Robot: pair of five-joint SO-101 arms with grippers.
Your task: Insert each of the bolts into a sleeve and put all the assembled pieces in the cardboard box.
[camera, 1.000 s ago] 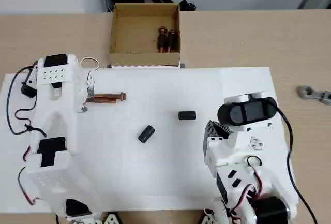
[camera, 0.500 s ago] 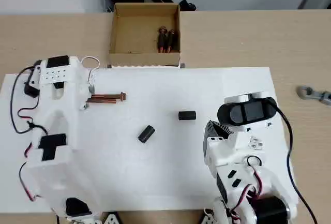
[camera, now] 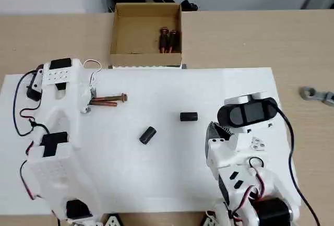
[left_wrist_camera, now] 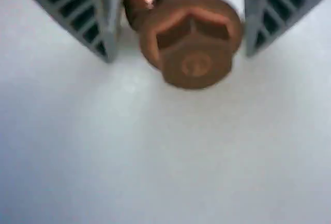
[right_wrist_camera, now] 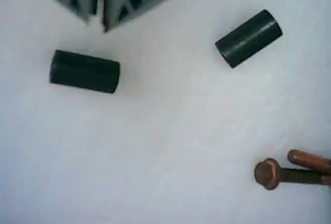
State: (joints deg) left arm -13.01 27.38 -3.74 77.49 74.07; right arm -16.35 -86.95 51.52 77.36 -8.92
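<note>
Two copper bolts [camera: 108, 99] lie side by side on the white mat [camera: 172, 184], only the upper one's head pointing right. My left gripper [camera: 89, 99] is at their left ends. In the left wrist view it [left_wrist_camera: 178, 53] is open, and its grey fingers [left_wrist_camera: 88, 12] straddle a bolt head [left_wrist_camera: 191, 40] with gaps on both sides. Two black sleeves [camera: 189, 116] [camera: 147, 134] lie loose mid-mat. My right gripper [right_wrist_camera: 101, 22] is shut on nothing, near one sleeve [right_wrist_camera: 84, 71], with the other sleeve [right_wrist_camera: 249, 38] and the bolts [right_wrist_camera: 289, 172] farther off. The cardboard box [camera: 122, 33] holds two assembled pieces [camera: 168, 39].
The box stands just beyond the mat's far edge. A metal wrench [camera: 315, 94] lies on the wooden table at the right. The right arm's body [camera: 245, 112] takes up the mat's right front corner. Bare mat lies between the sleeves and the front edge.
My left arm has shifted slightly, settling closer around the bolts, and the lower bolt has tilted a little. The right arm and the sleeves have stayed put.
</note>
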